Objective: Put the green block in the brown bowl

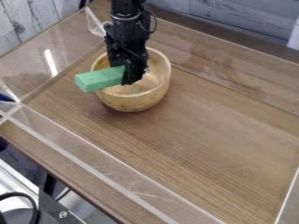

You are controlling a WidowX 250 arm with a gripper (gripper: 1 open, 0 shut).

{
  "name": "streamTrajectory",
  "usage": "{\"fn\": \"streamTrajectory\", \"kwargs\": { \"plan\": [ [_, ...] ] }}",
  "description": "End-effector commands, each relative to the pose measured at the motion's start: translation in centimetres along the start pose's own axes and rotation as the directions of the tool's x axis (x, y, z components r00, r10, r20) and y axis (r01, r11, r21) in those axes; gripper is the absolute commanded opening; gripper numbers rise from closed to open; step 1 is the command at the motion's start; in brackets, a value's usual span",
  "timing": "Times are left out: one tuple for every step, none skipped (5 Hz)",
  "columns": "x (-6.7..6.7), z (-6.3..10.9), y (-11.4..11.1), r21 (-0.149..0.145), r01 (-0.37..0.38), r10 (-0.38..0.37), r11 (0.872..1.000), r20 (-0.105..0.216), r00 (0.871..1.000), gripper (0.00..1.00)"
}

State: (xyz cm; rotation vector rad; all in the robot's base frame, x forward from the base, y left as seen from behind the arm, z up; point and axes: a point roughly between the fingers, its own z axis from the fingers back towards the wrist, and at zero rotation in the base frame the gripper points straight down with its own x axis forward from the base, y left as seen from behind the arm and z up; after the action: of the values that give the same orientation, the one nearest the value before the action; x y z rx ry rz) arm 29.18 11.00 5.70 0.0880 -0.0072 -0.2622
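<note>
Camera view from above the table's near corner shows the black gripper pointing down into the brown bowl, its fingers clamped on one end of the green block. That block tilts outward over the bowl's left rim, seemingly resting against it, above the wooden tabletop.

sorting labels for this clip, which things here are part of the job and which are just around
Part of the job:
- green block, held in the gripper
- brown bowl, under the block

Just around:
- wooden table
- clear wall panels along its edges
</note>
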Motion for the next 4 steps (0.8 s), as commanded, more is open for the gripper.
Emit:
{"fn": "streamTrajectory", "kwargs": {
  "plan": [
    [0.8,1.5,0.0,0.035,-0.013,0.011,0.999,0.044,0.999,0.0],
    [0.9,0.8,-0.3,0.041,-0.023,0.021,0.999,0.048,0.999,0.0],
    [1.1,0.2,-0.6,0.047,-0.034,0.031,0.998,0.051,0.998,0.0],
    [1.5,-0.5,-0.5,0.049,-0.036,0.035,0.998,0.022,0.999,0.0]
  ]
}}
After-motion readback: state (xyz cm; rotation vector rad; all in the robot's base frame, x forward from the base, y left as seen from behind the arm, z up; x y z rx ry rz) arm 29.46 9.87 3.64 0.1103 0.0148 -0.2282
